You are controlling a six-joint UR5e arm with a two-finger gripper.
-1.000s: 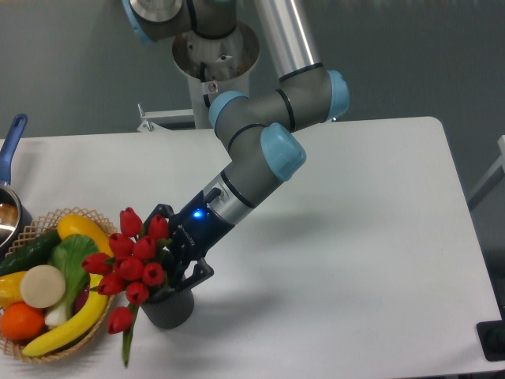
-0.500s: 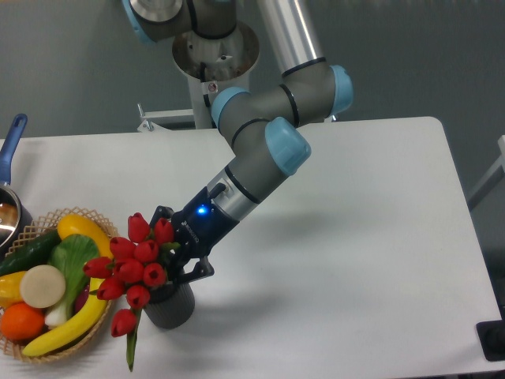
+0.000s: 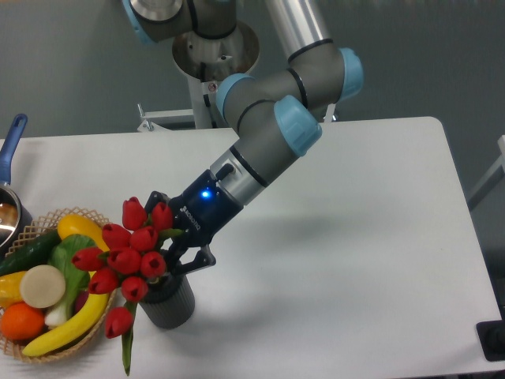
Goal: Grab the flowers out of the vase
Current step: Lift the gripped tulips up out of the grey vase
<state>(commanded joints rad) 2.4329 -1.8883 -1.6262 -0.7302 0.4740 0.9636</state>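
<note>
Gripper (image 3: 175, 251) pinched on flowers (image 3: 126, 257), risen slightly since a moment ago, stems easing out of vase (image 3: 168, 301) — lift under way, not yet clear.

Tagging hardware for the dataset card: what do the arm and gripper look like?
Arm: grey tubular links, light-blue joint caps, a polished silver upper tube. A silver wrist section leads to a black housing with a lit blue LED. Gripper: black, two-fingered. No loose cables visible.

A white desk (image 3: 355, 260) carries everything. Near its front left stands the dark ribbed vase (image 3: 170, 302), just beside a wicker basket (image 3: 47, 221) of fruit and vegetables. A blue-handled pot (image 3: 8, 201) sits at the left edge.
</note>
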